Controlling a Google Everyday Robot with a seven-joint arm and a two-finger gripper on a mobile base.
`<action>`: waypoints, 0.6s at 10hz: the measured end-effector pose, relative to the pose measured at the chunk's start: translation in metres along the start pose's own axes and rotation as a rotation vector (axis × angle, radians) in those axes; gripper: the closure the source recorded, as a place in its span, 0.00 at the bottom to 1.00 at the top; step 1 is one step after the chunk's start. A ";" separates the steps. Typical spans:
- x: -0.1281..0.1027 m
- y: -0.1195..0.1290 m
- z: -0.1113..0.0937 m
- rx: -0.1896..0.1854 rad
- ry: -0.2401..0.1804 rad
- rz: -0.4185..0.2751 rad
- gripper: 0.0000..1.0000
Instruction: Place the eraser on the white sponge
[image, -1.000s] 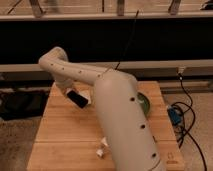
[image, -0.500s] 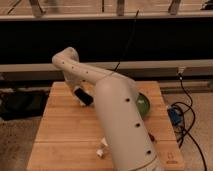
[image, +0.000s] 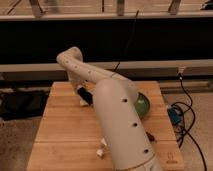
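Arm reaching over the wooden table (image: 60, 130) with the eraser

The gripper (image: 84, 95) sat low at the table's far side, apparently clamped on the black eraser (image: 86, 96); the white sponge (image: 83, 102) seemed just beneath, so lowering and releasing looked next, with the green bowl (image: 142, 105) well apart

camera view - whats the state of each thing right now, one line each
gripper: low over the back left part of the table, at the eraser
eraser: at the gripper's tip, partly hidden by the arm
green bowl: upright on the table's right side, mostly hidden behind the arm
small white bits: lying on the wooden table near the front, beside the arm
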 end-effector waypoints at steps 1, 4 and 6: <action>0.002 -0.002 0.001 -0.006 0.000 0.000 0.86; 0.007 -0.002 -0.002 -0.016 0.006 0.012 0.56; 0.009 -0.008 -0.002 -0.017 0.009 0.007 0.34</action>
